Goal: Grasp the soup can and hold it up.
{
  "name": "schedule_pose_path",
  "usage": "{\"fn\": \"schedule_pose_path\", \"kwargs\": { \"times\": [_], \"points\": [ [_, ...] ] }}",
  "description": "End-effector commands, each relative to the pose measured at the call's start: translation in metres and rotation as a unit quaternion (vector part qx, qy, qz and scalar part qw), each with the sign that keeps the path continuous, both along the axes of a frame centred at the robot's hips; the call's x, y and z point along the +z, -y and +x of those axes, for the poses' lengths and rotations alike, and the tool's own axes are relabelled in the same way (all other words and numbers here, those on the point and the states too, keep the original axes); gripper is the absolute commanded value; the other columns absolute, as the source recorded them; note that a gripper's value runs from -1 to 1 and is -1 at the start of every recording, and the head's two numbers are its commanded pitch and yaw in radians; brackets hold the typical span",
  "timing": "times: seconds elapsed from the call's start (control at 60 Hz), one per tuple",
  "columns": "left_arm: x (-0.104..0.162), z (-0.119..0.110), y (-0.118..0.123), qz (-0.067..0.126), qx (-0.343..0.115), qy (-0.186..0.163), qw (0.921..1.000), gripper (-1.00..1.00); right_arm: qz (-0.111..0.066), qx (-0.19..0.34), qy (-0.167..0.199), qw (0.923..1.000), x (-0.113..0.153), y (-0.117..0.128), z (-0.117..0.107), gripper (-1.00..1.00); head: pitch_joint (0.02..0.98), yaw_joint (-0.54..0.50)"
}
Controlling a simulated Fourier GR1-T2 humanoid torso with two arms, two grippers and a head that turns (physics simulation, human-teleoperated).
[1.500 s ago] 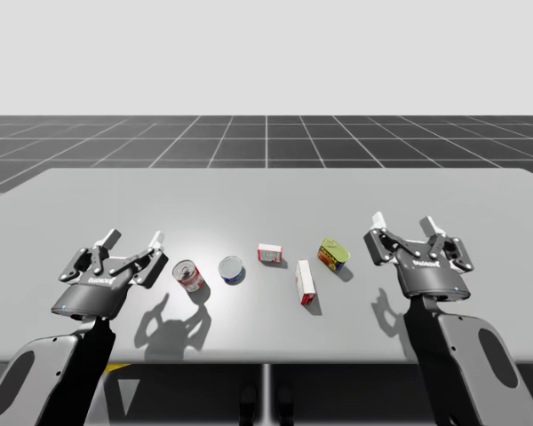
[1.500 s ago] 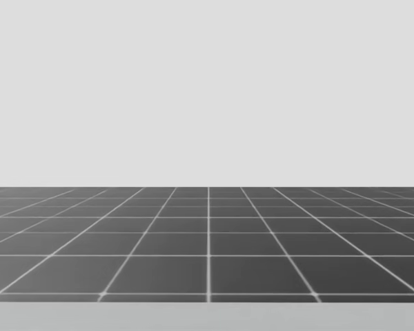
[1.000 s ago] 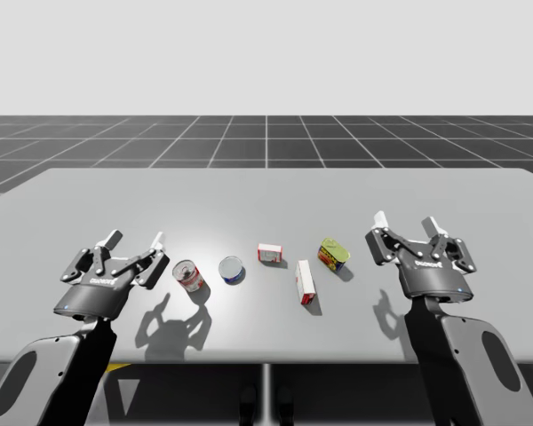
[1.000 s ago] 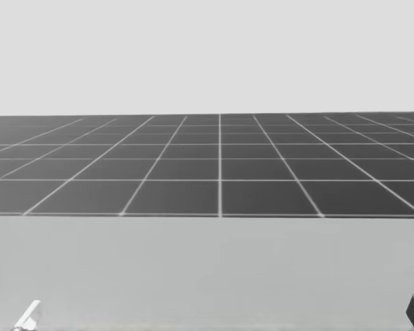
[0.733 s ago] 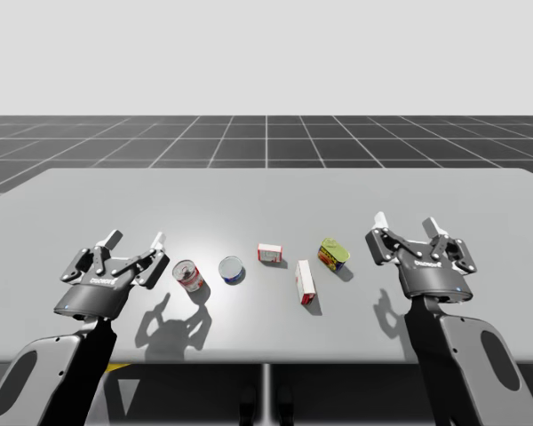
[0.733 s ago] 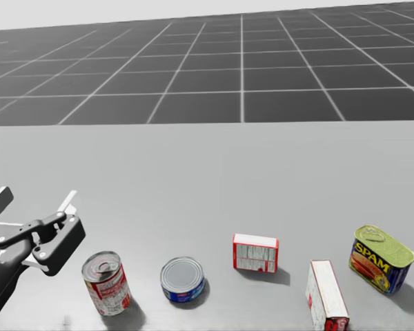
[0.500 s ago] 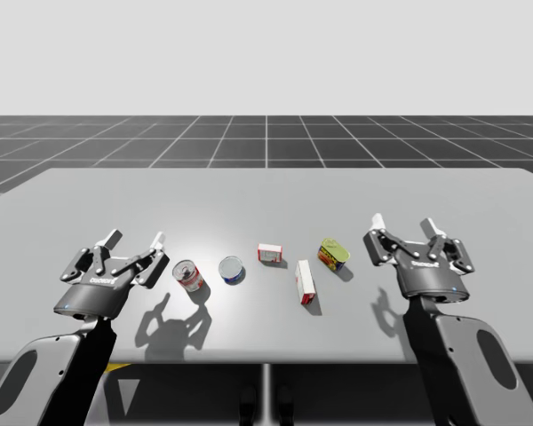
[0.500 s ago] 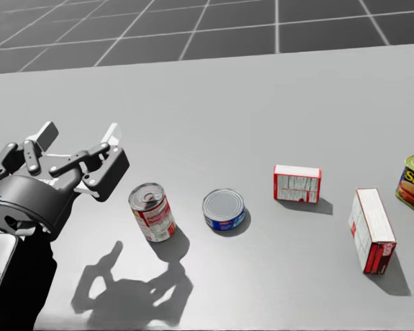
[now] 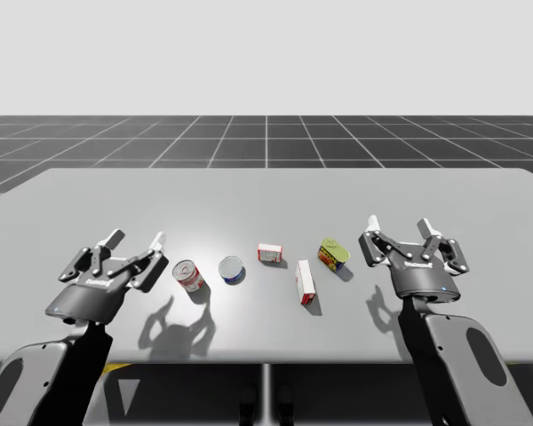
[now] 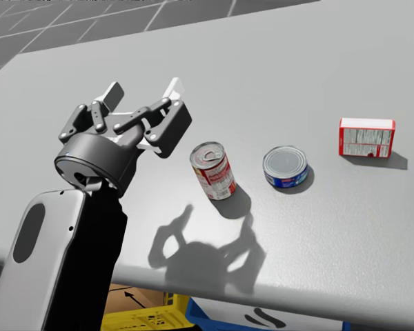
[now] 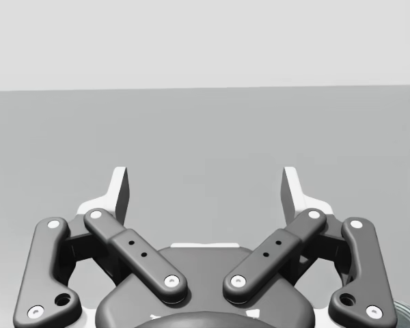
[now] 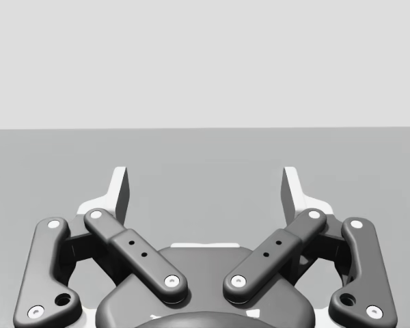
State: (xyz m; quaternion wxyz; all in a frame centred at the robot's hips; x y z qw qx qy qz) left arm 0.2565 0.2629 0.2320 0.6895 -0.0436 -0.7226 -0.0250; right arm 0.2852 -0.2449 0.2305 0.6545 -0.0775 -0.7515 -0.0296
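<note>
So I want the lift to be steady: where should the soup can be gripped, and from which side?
Probably grip the soup can around its curved wall at mid-height, pinched from opposite sides. It stands upright, lid up, so a level approach suits. Come from its left: my left gripper is open beside it there, while the blue can sits on its right.

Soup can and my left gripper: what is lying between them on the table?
Nothing. The head view shows bare table between the left gripper and the soup can.
</note>
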Motion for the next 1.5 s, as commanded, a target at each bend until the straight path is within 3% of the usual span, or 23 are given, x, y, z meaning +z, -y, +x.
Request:
{"fn": "schedule_pose_path", "kwargs": {
  "times": [0.017,0.2,0.417,0.583,0.867,1.2,1.5],
  "points": [
    [0.013,-0.012,0.005,-0.015,-0.028,-0.003,0.9995,-1.0,-0.003,-0.004,0.001,1.0,-0.001,0.0,0.0,-1.0,0.852,0.37],
    [0.024,-0.035,0.002,-0.012,-0.077,-0.034,0.9964,-1.0,-0.004,-0.005,0.0,1.0,-0.001,0.002,0.001,-1.0,0.853,0.37],
    [0.021,-0.064,-0.005,0.042,-0.111,-0.084,0.9893,-1.0,-0.002,-0.009,-0.001,1.0,-0.001,0.003,0.0,-1.0,0.854,0.37],
    [0.001,-0.072,-0.009,0.054,-0.104,-0.101,0.988,-1.0,-0.003,-0.012,0.001,0.9999,-0.001,0.006,0.0,-1.0,0.851,0.37],
    [-0.048,-0.057,-0.004,0.043,-0.115,-0.142,0.9823,-1.0,-0.002,-0.014,0.002,0.9999,0.0,0.01,0.001,-1.0,0.847,0.37],
    [-0.069,-0.028,0.009,0.037,-0.119,-0.161,0.979,-1.0,-0.004,-0.015,0.003,0.9999,0.0,0.011,0.002,-1.0,0.846,0.37],
    [-0.071,-0.006,0.026,0.032,-0.127,-0.168,0.9772,-1.0,-0.003,-0.015,0.005,0.9999,0.001,0.012,0.003,-1.0,0.843,0.36]
  ]
}}
